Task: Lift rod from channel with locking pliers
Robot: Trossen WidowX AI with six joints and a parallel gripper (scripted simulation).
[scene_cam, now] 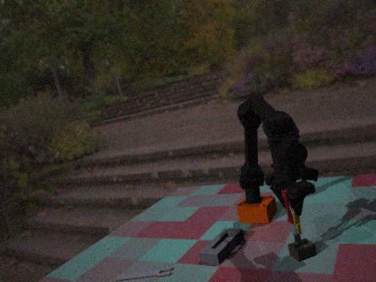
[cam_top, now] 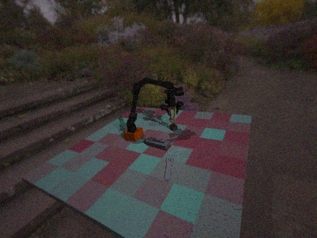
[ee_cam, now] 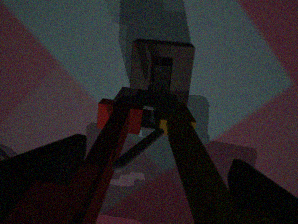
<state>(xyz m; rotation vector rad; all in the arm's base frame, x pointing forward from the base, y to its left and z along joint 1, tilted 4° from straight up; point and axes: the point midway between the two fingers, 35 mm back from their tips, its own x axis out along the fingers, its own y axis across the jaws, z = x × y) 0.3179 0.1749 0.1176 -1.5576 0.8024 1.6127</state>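
Note:
The locking pliers, with a red and a yellow handle [cam_top: 175, 113] [scene_cam: 297, 223] [ee_cam: 187, 160], hang jaws down from my gripper [cam_top: 173, 109] [scene_cam: 292, 207] [ee_cam: 158, 156]. The fingers stand wide, shut on the spread handles. A dark diagonal bar crosses between the handles. The small dark holster [cam_top: 173, 127] [scene_cam: 306, 251] [ee_cam: 181, 65] is below the pliers; the jaw tips are at or just above its top, and I cannot tell which. The grey channel block [cam_top: 158, 143] [scene_cam: 213, 254] lies nearer the arm base, with a dark narrow slot. The rod cannot be made out in it.
The orange arm base [cam_top: 134, 135] [scene_cam: 258, 212] stands behind the channel block. A thin, pale, fork-ended flat shape [cam_top: 169, 169] [scene_cam: 144, 277] lies on the checkered mat beyond the channel block, away from the holster. Shadows of the arm fall around the holster.

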